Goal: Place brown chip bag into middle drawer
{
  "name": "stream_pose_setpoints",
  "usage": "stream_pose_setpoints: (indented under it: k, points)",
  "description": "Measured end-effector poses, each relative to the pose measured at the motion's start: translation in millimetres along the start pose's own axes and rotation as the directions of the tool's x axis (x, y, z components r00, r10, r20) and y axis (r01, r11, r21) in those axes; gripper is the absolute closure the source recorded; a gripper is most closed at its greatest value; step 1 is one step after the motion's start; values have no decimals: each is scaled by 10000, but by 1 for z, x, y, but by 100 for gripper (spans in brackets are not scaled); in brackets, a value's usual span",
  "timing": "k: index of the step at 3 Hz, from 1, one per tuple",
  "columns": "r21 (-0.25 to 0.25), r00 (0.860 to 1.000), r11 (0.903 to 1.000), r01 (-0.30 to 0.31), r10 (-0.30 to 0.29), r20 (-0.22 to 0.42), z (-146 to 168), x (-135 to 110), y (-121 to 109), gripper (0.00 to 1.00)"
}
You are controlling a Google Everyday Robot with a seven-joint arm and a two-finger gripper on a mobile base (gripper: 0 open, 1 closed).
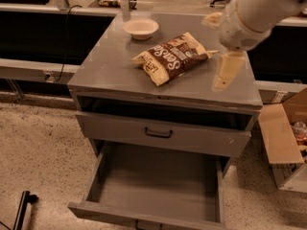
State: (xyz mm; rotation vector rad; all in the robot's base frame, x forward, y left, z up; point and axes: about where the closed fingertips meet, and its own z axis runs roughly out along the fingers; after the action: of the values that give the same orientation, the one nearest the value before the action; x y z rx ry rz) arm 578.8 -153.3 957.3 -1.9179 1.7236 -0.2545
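slippage risk: gripper (213, 51), fingers apart at 3 o'clock of brown chip bag (170, 59), may pinch only loose film.

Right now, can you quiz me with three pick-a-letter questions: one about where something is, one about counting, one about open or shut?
1. Where is the brown chip bag? A on the floor; B on the cabinet top; C under the cabinet.
2. How many white bowls stand on the cabinet? A one; B two; C three.
3. The middle drawer is: A shut; B pulled open; C missing.
B, the bag lies on the top beside the open tool hovering over the cabinet's right side; A, one bowl sits behind the bag; B, its grey floor shows.
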Motion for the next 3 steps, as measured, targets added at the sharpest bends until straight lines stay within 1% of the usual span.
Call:
stream_pose_setpoints:
  k: [1, 2, 3]
  points:
    - [250, 9943, 9951, 957, -968, 452, 42, -28, -39, 0]
    - [-78, 9870, 9895, 1446, -1436, 716, 90, -47, -63, 0]
    - [-735, 9842, 9843, 1607, -1541, 876, 132, -54, -63, 18]
